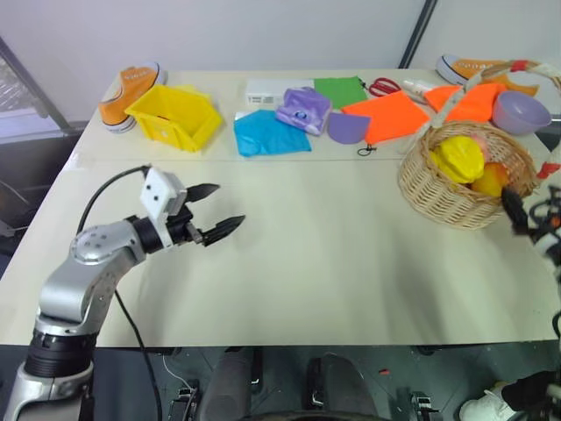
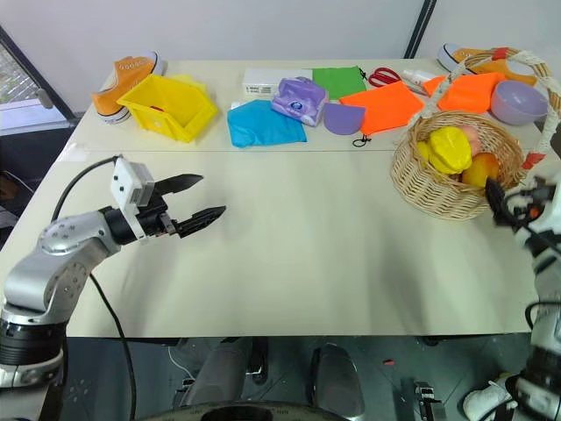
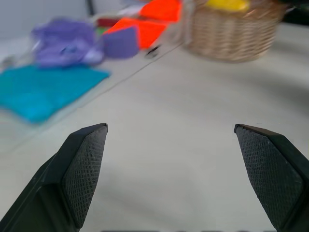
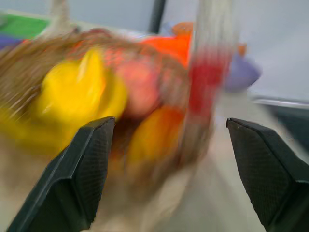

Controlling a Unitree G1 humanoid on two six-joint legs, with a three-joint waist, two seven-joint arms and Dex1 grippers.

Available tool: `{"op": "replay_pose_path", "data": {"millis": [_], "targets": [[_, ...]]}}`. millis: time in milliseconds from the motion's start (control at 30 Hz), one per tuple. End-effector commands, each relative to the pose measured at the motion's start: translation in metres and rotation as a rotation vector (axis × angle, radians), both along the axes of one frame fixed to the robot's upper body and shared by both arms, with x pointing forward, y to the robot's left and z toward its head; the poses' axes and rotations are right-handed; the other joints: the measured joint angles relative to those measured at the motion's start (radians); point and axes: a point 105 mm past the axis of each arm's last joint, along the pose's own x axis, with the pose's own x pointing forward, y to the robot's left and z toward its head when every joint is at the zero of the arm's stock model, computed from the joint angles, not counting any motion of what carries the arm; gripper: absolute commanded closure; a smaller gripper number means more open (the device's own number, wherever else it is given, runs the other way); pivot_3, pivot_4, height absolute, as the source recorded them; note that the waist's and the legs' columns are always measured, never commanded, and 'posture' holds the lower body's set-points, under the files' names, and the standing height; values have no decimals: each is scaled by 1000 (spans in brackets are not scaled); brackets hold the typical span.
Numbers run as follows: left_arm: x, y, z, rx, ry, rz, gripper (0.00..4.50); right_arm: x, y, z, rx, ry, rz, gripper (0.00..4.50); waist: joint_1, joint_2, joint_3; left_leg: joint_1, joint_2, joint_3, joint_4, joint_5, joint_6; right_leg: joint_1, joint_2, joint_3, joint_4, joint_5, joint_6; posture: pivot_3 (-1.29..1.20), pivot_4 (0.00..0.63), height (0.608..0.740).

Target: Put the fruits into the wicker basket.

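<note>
Hovering beside wicker basket [image 1: 456,195] rim, right end effector [image 4: 169,159] gapes.

I count one wicker basket [image 1: 451,189], three fruits [image 1: 459,159] showing in it, one yellow bin [image 1: 173,117], one lilac bowl [image 1: 521,112], two orange shoes [image 1: 130,93].

- The wicker basket [image 1: 456,189] is woven of rough tan cane.
- The lumpy yellow fruit [image 1: 458,159] inside it looks like smooth plastic.
- A matt, pale surface is seen on the table [image 1: 351,263].
- The yellow bin [image 1: 173,116] appears as glossy plastic.
- The blue cloth [image 1: 270,133] looks soft and matt.
- Finely textured black pads [image 3: 84,174] are seen on the left gripper [image 1: 219,210].
</note>
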Motion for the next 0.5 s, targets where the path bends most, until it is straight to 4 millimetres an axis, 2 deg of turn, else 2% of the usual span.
{"op": "replay_pose_path", "data": {"millis": [33, 67, 200, 233, 333, 400, 500], "targets": [[7, 33, -1, -14, -71, 179, 0, -23, 29, 6, -72, -13, 181, 559, -2, 0, 0, 0, 0, 0, 0, -1, 2, 0, 0, 0, 0, 0, 1, 0, 150, 729], [8, 41, -7, -8, -63, 219, 0, -27, 39, 3, -67, 1, 234, 559, -6, 0, 0, 0, 0, 0, 0, -2, 2, 0, 0, 1, 0, 0, 1, 0, 150, 729], [7, 62, -31, 22, -45, 330, 0, -34, 103, -12, -34, 87, 535, 559, -16, 2, -1, 3, 3, 3, 0, -2, 2, -1, 1, 4, 0, 1, 0, 0, 150, 729], [7, 65, -34, 24, -41, 350, 0, -35, 112, -15, -35, 100, 572, 559, -17, 2, -1, 3, 4, 4, 0, -3, 1, -1, 1, 4, 0, 1, 0, 0, 150, 729], [2, 78, -52, 33, -16, 423, 0, -25, 149, -23, -32, 102, 684, 559, -15, 1, -1, 3, 6, 5, 0, -4, 0, -2, 1, 4, 0, 2, 0, 0, 150, 729], [-2, 83, -58, 34, -13, 455, 0, -16, 168, -25, -6, 81, 730, 559, -17, 0, -2, 3, 6, 6, 0, -4, -1, -3, 1, 4, -1, 2, 0, 0, 150, 729], [-6, 86, -59, 17, -13, 478, 0, -8, 183, -30, 9, 77, 777, 559, -13, 0, -2, 1, 6, 6, 0, -4, -1, -5, 0, 4, -1, 2, -1, 0, 150, 729]]}}
